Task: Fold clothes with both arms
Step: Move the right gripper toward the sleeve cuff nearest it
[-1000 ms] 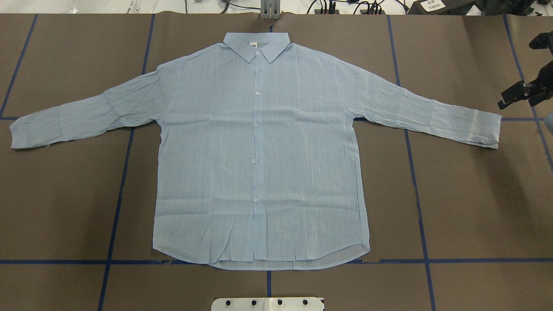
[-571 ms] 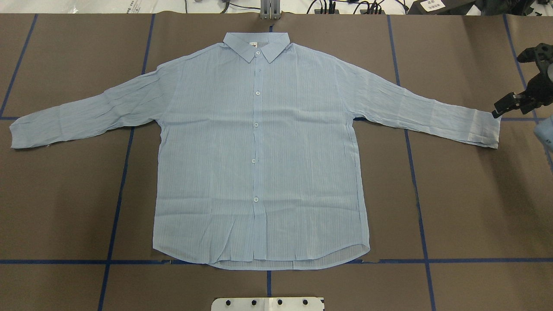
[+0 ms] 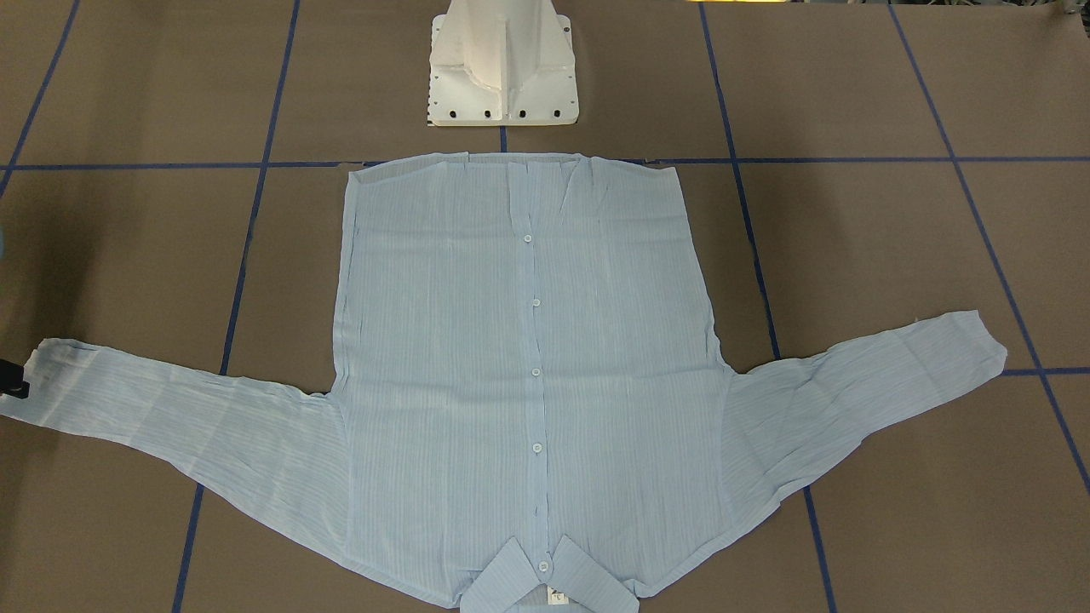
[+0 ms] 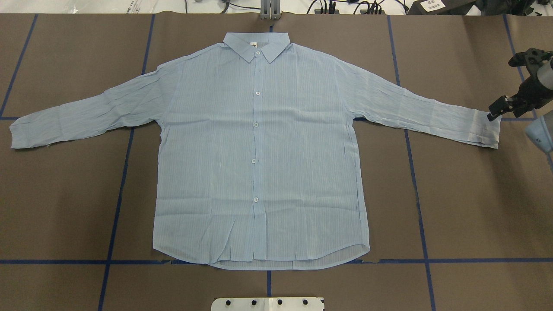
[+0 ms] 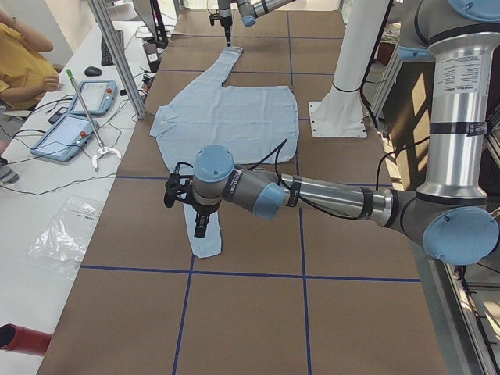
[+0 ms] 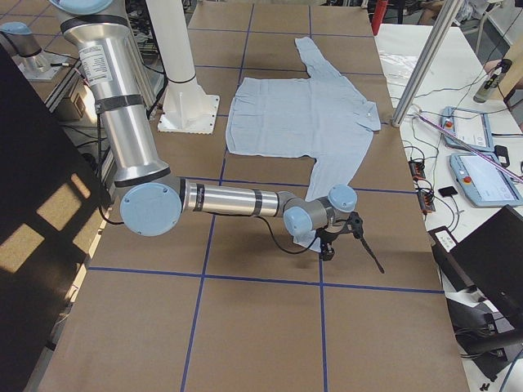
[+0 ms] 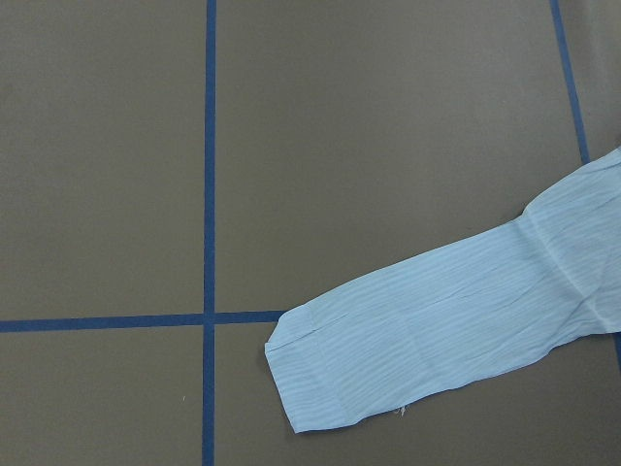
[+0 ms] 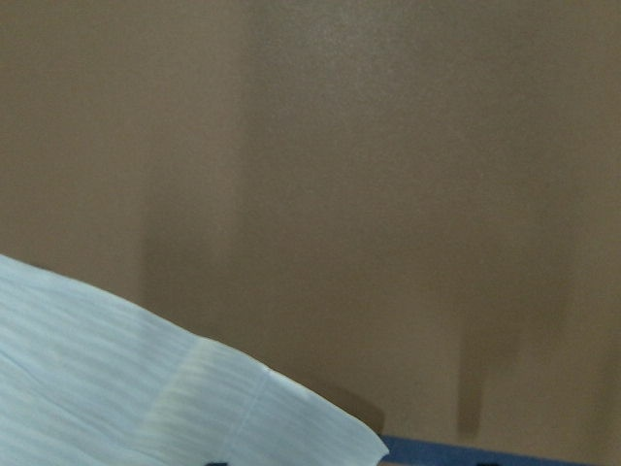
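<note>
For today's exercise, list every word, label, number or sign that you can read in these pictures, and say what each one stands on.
None can be read with certainty.
Neck tag in the collar of the shirt: too small to read.
White label on a black device at the table's far edge: blurred.
Printed sticker on the left arm: too small to read.
Printed sticker on the right arm: too small to read.

The collar of the shirt is cut off by the front-facing view's bottom edge. The right gripper is partly cut off in the overhead view. The opening of the left gripper cannot be judged from the side view.
</note>
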`<state>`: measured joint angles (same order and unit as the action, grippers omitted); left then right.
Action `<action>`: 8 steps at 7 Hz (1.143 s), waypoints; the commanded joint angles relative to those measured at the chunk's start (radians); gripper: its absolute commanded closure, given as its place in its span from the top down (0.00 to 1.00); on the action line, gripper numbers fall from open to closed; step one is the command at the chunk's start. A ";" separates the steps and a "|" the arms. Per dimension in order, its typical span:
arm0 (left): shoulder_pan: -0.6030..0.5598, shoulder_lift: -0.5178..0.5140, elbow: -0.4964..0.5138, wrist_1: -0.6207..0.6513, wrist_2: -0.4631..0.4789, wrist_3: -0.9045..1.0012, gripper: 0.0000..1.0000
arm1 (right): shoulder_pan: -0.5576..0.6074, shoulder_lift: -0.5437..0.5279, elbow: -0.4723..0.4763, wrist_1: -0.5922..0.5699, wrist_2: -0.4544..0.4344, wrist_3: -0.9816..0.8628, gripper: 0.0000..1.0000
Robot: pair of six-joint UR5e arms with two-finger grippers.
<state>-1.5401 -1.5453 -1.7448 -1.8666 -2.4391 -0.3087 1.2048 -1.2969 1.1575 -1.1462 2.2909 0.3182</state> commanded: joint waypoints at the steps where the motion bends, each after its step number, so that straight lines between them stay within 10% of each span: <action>1: 0.000 0.001 -0.004 -0.003 -0.004 0.000 0.99 | -0.007 0.014 -0.018 0.000 -0.002 0.001 0.83; 5: -0.002 0.005 -0.002 -0.016 -0.005 0.000 0.99 | -0.007 0.018 -0.032 -0.001 -0.001 0.001 0.00; 8: -0.002 0.007 -0.001 -0.016 -0.005 0.000 0.99 | -0.005 0.031 -0.024 -0.001 0.010 -0.002 0.00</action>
<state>-1.5416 -1.5390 -1.7463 -1.8822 -2.4436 -0.3083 1.1981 -1.2694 1.1285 -1.1484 2.2949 0.3178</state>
